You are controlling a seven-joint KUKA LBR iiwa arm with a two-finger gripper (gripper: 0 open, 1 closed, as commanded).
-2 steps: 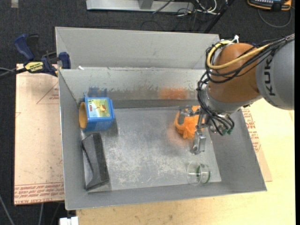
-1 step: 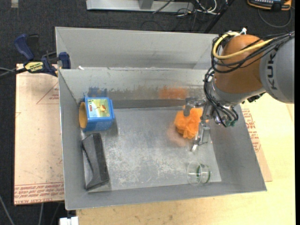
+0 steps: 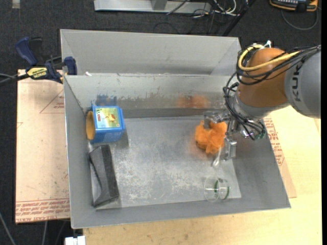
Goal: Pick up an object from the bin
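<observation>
Where the gripper (image 3: 221,140) sits: right part of the bin (image 3: 153,160), close against the orange lump (image 3: 205,137).
Grip: cannot tell how wide, or whether it has anything.
Orange lump: bin floor, right of centre.
Others: blue box (image 3: 108,121), black strip (image 3: 103,175) at left; clear cup (image 3: 217,188) front right.

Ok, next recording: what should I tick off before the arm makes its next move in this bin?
1. Gripper is at the fuzzy orange thing on the bin's right side: ok.
2. Orange thing actually gripped: cannot tell.
3. Clear round thing lies apart from the gripper, nearer the front wall: ok.
4. Blue box and dark flat block sit far off at the left, out of the way: ok.
5. Clearance to the bin's right wall: cannot tell, the arm covers it.
</observation>
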